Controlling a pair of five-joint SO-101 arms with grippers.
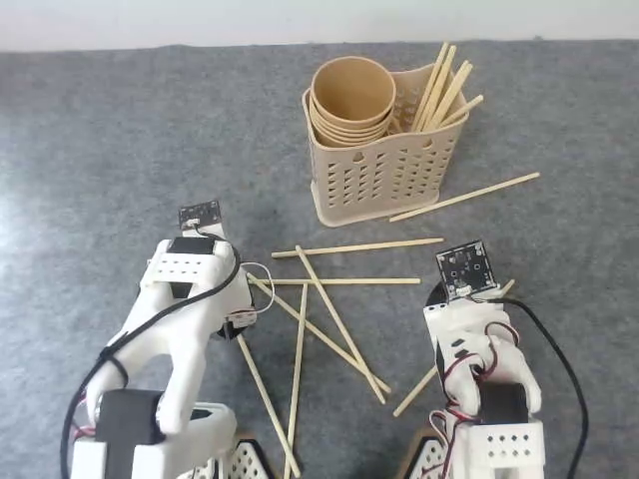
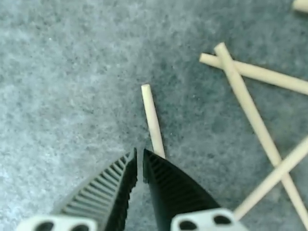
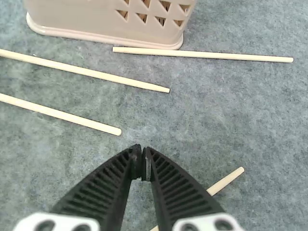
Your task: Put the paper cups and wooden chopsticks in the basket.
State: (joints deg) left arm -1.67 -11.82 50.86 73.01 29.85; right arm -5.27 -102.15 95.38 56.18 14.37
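My left tool (image 2: 140, 159) is pinched almost shut with nothing in it. The chopstick (image 2: 152, 115) lies just ahead of it and slips under 1 side, not into the gap. If I lift now, I may get nothing or push the stick away. It is thin, round, pale wood, so it could roll. My right tool (image 3: 142, 154) is pinched shut too, and empty. The basket (image 3: 72, 17) stands well ahead of it, with the paper cups (image 1: 352, 95) inside.
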